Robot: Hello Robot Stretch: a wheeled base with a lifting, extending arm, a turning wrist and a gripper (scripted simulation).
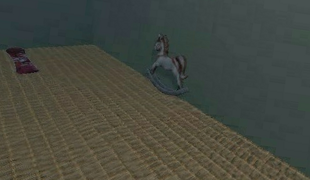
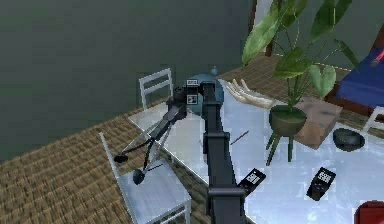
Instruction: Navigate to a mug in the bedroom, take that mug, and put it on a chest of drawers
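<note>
Tentatively, a teal blob (image 2: 212, 76) behind the arm's wrist on the glass table is being taken as the mug: rigid, light, chippable, best gripped across its body. What the tool (image 2: 131, 167) is holding cannot be told.

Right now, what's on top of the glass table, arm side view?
A potted plant, a teal blob, a dark bowl, two dark handsets, a pale hand-shaped sculpture and a thin stick. The arm's bar covers a strip of the tabletop, so anything there is hidden.
</note>
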